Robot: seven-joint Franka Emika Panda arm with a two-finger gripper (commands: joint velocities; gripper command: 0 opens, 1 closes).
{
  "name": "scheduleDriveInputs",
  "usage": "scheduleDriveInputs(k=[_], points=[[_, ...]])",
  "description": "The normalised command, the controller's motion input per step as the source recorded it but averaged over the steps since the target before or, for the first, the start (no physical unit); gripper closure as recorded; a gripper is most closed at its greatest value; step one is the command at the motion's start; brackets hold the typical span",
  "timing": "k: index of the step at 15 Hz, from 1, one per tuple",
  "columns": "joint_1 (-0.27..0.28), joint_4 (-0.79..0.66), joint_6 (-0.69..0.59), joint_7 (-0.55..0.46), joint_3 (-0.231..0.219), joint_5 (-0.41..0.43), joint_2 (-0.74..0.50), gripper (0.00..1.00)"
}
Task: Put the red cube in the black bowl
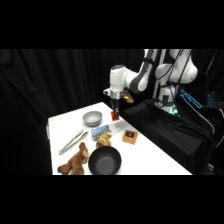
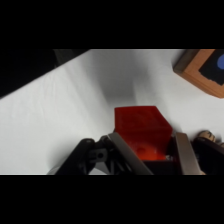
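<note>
Here the pincer (image 2: 150,150) grips the red cube (image 2: 142,130) (flat top up, no long axis).

The tool (image 1: 116,113) sits at the counter's (image 1: 150,160) far edge with the red cube (image 1: 115,116) between its fingers; the metal bowl (image 1: 92,118) lies just left of it; the tongs (image 1: 73,140) lie nearer, on the left; the cloth (image 1: 100,132) is mid-counter; the wooden block (image 1: 130,136) lies to its right; the black bowl (image 1: 105,161) sits at the near edge, the stuffed toy (image 1: 75,161) touching its left side.
</note>
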Motion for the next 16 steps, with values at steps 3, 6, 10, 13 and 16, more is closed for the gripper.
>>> scheduleDriveInputs(k=[3, 6, 10, 13, 16], points=[[-0.224, 0.13, -0.43, 0.11, 0.409, -0.081, -0.32, 0.75], [-0.138, 0.20, -0.35, 0.05, 0.355, 0.041, -0.15, 0.75], [-0.076, 0.27, -0.24, 0.02, 0.260, 0.076, 0.03, 0.75], [-0.034, 0.35, -0.13, -0.03, 0.177, 0.139, 0.19, 0.75], [0.021, 0.40, -0.11, -0.03, 0.139, 0.166, 0.25, 0.75]])
